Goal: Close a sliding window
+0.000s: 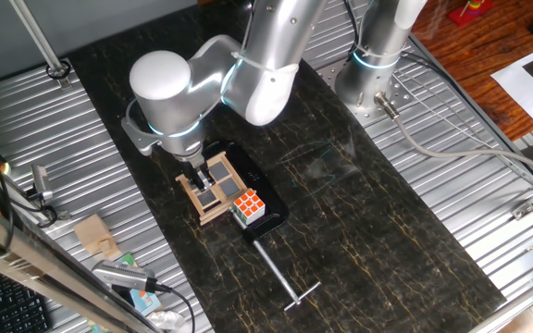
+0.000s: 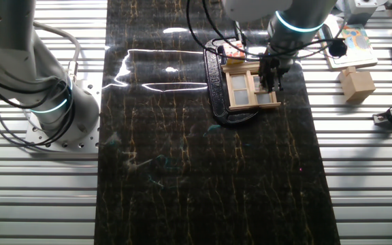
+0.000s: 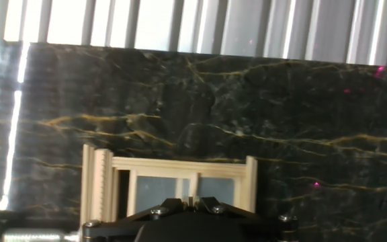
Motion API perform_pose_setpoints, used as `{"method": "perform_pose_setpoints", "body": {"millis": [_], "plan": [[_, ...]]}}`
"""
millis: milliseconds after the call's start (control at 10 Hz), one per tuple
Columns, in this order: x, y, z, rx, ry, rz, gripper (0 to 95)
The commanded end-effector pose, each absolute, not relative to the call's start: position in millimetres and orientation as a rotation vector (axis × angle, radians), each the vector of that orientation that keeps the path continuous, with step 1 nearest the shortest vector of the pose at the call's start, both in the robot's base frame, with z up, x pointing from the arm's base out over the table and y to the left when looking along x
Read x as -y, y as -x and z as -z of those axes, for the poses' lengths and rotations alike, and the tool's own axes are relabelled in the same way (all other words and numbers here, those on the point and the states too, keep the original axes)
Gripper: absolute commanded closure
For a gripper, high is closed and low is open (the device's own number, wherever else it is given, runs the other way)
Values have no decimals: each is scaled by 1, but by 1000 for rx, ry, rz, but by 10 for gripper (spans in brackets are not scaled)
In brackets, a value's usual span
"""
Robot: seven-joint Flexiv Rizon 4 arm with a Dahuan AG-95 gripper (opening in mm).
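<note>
The sliding window [image 1: 215, 188] is a small tan wooden frame with dark panes. It lies on a black base [image 1: 271, 211] on the dark marble mat, with a Rubik's cube [image 1: 248, 206] at its near corner. My gripper [image 1: 195, 173] points down onto the window's panes. In the other fixed view the gripper [image 2: 271, 76] is over the right part of the window [image 2: 247, 88]. In the hand view the black fingers [image 3: 170, 207] meet at the sash's thin middle bar, the gripper [image 3: 192, 200] pinching it, with the frame [image 3: 180, 165] just beyond. A gap shows at the frame's left side.
A metal T-handle rod [image 1: 280, 273] sticks out from the black base toward the front. A wooden block [image 2: 357, 83] and clutter lie on the ribbed metal table beside the mat. A second arm's base [image 2: 53, 102] stands at the mat's far side.
</note>
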State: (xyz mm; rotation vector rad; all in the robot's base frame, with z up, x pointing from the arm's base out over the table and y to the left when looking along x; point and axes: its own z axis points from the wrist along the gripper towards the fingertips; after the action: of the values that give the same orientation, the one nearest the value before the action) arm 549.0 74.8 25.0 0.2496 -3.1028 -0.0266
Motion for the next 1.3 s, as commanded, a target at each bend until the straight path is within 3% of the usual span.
{"method": "perform_pose_setpoints", "body": {"millis": [100, 1300], "plan": [[-71, -550, -22, 3104, -263, 27, 950], [-69, -550, -13, 3111, -259, 48, 950]]}}
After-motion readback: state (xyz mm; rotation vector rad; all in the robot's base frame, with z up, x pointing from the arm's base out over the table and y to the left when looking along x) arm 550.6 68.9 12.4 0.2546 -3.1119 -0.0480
